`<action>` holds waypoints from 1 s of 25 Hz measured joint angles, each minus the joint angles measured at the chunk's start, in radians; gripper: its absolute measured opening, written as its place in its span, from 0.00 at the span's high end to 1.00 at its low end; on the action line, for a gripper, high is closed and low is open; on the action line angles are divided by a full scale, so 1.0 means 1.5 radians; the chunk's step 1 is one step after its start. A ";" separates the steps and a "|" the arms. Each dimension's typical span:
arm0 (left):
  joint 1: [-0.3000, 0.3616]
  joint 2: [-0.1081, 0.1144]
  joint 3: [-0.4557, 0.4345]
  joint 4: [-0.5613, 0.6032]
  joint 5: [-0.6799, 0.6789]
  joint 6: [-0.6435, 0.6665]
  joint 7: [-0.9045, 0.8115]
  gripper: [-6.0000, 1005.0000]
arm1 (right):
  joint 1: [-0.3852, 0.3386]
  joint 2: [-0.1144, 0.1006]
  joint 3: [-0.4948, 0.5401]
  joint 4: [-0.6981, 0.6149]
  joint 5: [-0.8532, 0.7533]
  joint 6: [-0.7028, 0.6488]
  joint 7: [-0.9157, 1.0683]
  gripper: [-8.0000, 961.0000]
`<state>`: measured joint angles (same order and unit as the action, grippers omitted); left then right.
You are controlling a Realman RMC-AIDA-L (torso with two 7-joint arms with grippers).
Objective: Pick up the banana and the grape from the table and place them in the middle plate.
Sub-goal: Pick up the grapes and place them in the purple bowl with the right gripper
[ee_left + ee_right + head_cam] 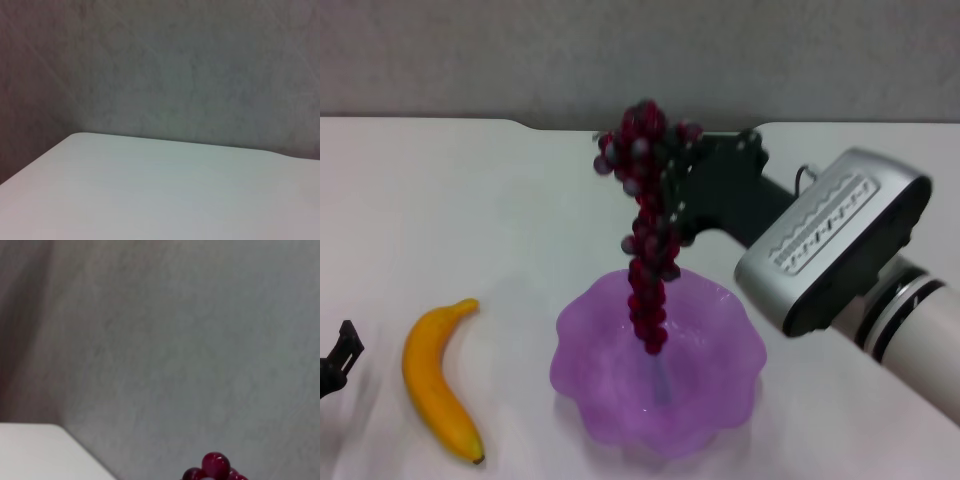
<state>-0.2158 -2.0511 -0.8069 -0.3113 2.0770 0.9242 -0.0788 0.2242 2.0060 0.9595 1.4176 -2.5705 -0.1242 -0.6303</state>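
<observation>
My right gripper (670, 170) is shut on the top of the grape bunch (648, 230), which hangs down long and upright. Its lower end dangles just above the inside of the purple scalloped plate (720, 390) at the middle front of the white table (470, 200). A few grapes (215, 467) show at the edge of the right wrist view. The banana (435, 385) lies on the table left of the plate, dark tip toward the front. My left gripper (335, 360) sits at the far left edge, left of the banana.
A grey wall (640, 50) rises behind the table's notched far edge. The left wrist view shows only bare tabletop (160, 190) and wall. My right arm's silver wrist housing (830, 240) hangs over the table right of the plate.
</observation>
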 joint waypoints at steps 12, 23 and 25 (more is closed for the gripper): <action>-0.004 0.000 0.000 -0.001 0.000 0.001 0.000 0.15 | 0.017 0.001 -0.025 -0.133 0.111 0.006 0.021 0.95; -0.007 -0.001 -0.001 -0.001 0.000 0.001 0.000 0.15 | 0.104 0.002 -0.061 -0.260 0.253 0.061 0.021 0.95; -0.007 -0.001 -0.001 -0.002 0.000 0.001 0.000 0.15 | 0.109 0.003 -0.061 -0.268 0.264 0.073 0.021 0.95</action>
<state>-0.2258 -2.0524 -0.8084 -0.3138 2.0770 0.9250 -0.0787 0.3880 2.0103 0.8677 1.0149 -2.1751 -0.0151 -0.5983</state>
